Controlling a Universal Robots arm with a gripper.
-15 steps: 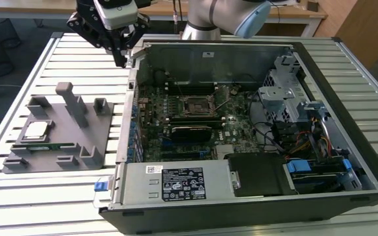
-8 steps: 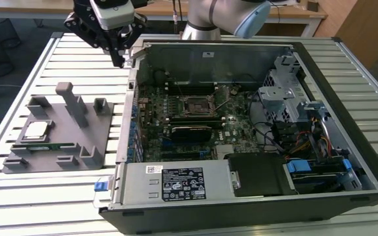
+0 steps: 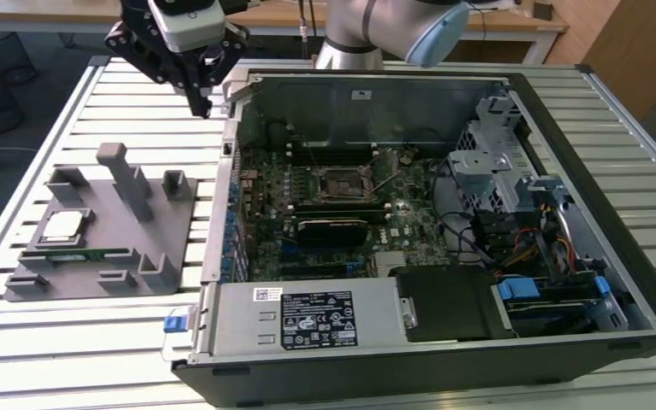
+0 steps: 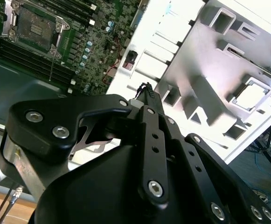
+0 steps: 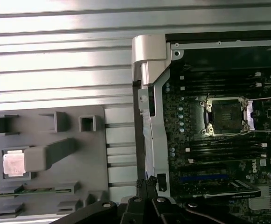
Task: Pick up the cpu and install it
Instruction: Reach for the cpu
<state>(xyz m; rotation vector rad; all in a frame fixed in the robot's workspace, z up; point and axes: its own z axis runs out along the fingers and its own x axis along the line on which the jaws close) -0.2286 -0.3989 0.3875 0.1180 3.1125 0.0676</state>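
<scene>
While cpu (image 3: 62, 225) rests in fixture (image 3: 72, 288), closed gripper (image 3: 201, 109) points down beside case (image 3: 573, 128).

Exterior view: arm (image 3: 357, 30) cut off at 12 o'clock, case (image 3: 442, 376) across the middle and right. The cpu (image 3: 61, 225) markings are too small to tell.

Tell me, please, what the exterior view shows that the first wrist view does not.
The exterior view adds the arm's body, the power supply and the drive cage. The first wrist view adds a straight-down look into the open socket. Both show the cpu lying in the grey fixture, the green memory stick and the gripper near the case's corner.
</scene>
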